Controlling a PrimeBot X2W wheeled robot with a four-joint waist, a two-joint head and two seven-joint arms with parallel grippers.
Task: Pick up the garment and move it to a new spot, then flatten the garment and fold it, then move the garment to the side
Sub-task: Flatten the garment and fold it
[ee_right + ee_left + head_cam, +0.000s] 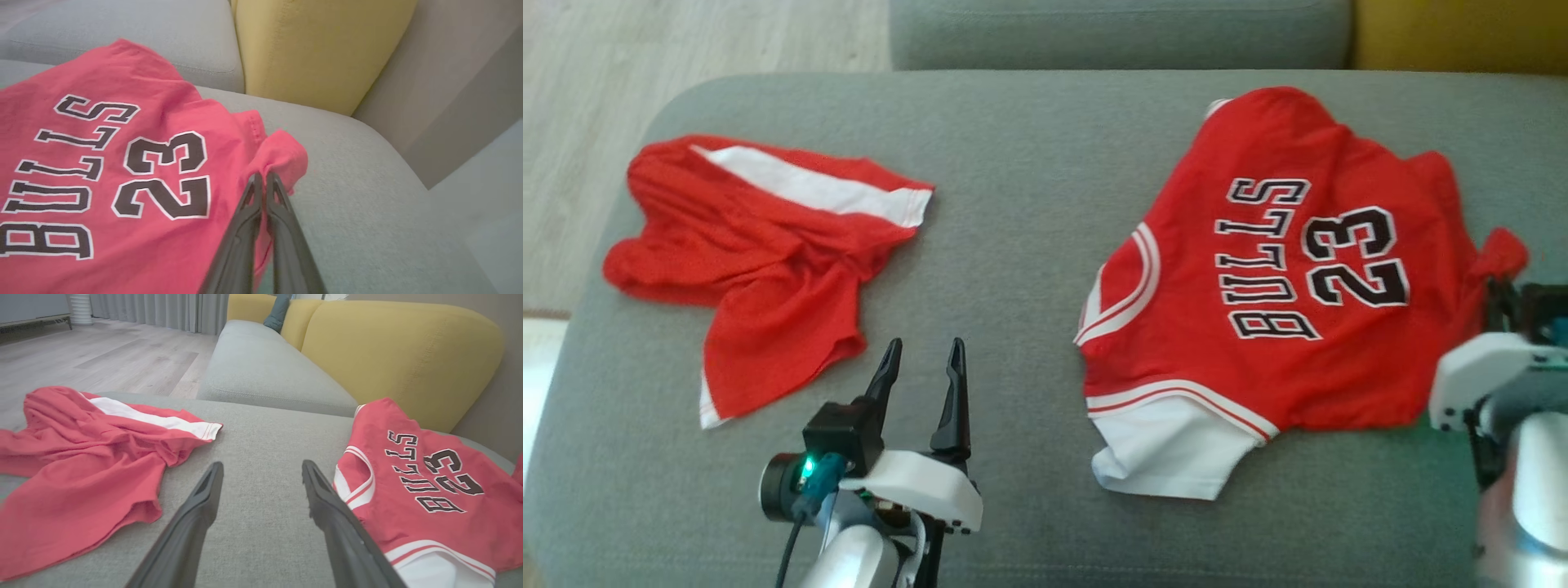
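Our right fingers (245, 228), closed tight, pinch a red corner of the jersey (1192, 359); our left fingers (196, 514) stand wide apart, empty. The jersey, reading "BULLS 23", lies on the grey sofa seat (1013, 204); beyond the seat, a yellow backrest (388, 355) and wooden floor (102, 355).

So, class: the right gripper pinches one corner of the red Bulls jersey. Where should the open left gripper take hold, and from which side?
Probably the white flap of the jersey, approached from the robot's left, low over the cushion. It juts out as a free edge facing the left gripper, roughly opposite the corner pinched by the right gripper.
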